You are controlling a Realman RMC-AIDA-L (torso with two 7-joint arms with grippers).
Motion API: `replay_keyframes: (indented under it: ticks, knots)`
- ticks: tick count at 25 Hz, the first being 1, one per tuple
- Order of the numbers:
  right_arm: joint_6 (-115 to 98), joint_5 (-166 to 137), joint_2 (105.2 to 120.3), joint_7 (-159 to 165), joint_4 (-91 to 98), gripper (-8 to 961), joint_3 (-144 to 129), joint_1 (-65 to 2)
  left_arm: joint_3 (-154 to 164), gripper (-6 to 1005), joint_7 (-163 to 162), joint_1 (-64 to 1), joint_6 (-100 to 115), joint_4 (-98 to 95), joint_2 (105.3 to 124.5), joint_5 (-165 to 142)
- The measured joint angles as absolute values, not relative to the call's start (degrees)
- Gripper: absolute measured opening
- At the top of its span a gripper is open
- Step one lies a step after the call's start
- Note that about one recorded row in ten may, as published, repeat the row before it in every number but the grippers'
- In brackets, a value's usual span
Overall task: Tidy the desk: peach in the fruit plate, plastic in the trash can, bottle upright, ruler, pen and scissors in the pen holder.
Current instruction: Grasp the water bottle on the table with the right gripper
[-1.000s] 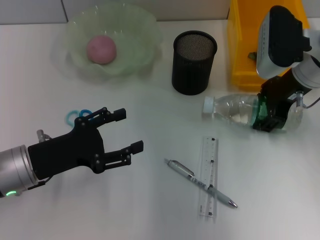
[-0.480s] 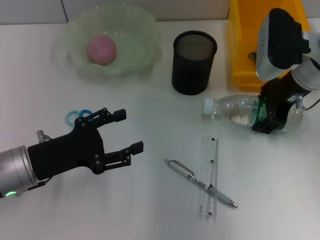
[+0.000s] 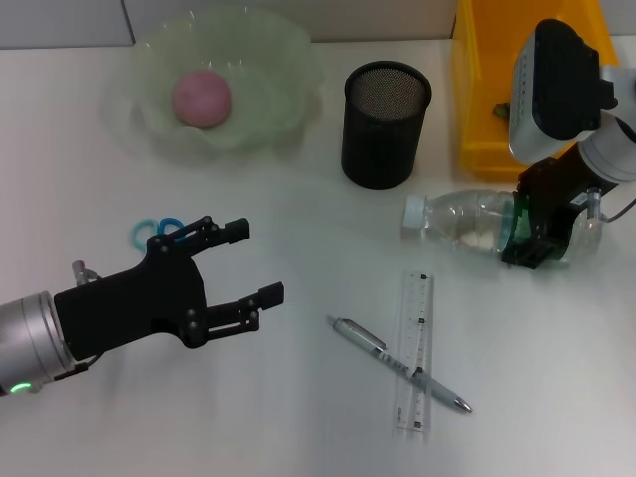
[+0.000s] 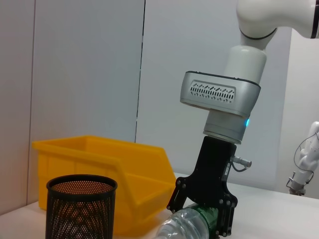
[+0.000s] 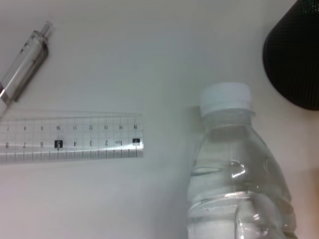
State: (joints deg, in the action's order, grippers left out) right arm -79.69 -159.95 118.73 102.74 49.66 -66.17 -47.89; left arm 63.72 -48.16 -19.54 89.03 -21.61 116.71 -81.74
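The right end effector (image 3: 532, 234) was clamped on the clear plastic bottle (image 3: 462, 219), which lay on its side on the white counter (image 3: 298, 417) beside the black mesh pen holder (image 3: 386, 124). The left end effector (image 3: 248, 263) hovered open.

Ruler (image 5: 70, 137) scale numbers (a boxed 5, 15)

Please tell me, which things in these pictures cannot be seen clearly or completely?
- Scissors: head view, only blue handles show; left end effector covers the blades.
- Bottle base: head view, hidden by right end effector; cut off in both wrist views.
- Trash can contents: head view, right arm blocks the inside.
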Motion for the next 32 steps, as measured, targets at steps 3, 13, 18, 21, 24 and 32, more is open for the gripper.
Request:
replay_keyframes:
  ticks: [3,13,18,21,24,32]
  knots:
    - [-79.6,-160.0,118.74,102.7,49.7,761,-66.2,-47.8,63.7,844,-48.2,-19.5,89.0,-21.6,116.71,-81.7]
    - [-79.2,-160.5,118.74,102.7,49.6,761,-66.2,-47.7,63.7,844,-48.2,-19.5,89.1,-21.6,116.72,-81.7]
    - [-79.1,-160.5,118.73,102.7,49.6,761,-66.2,-47.7,63.7,844,-48.2,-19.5,89.1,-21.6,116.72,-81.7]
    - [-79.1,-160.6,118.73,102.7,49.6,761,-66.2,-47.7,63.7,844,-48.2,-19.5,88.9,-21.6,116.81,-81.7]
    - [-79.0,-160.6,118.73,102.7,49.5,760,-66.2,-47.7,63.7,844,-48.2,-19.5,88.9,-21.6,116.81,-81.7]
    - [-79.0,-160.7,118.73,102.4,49.5,760,-66.2,-47.7,63.6,846,-48.2,-19.5,89.1,-21.6,116.81,-81.7]
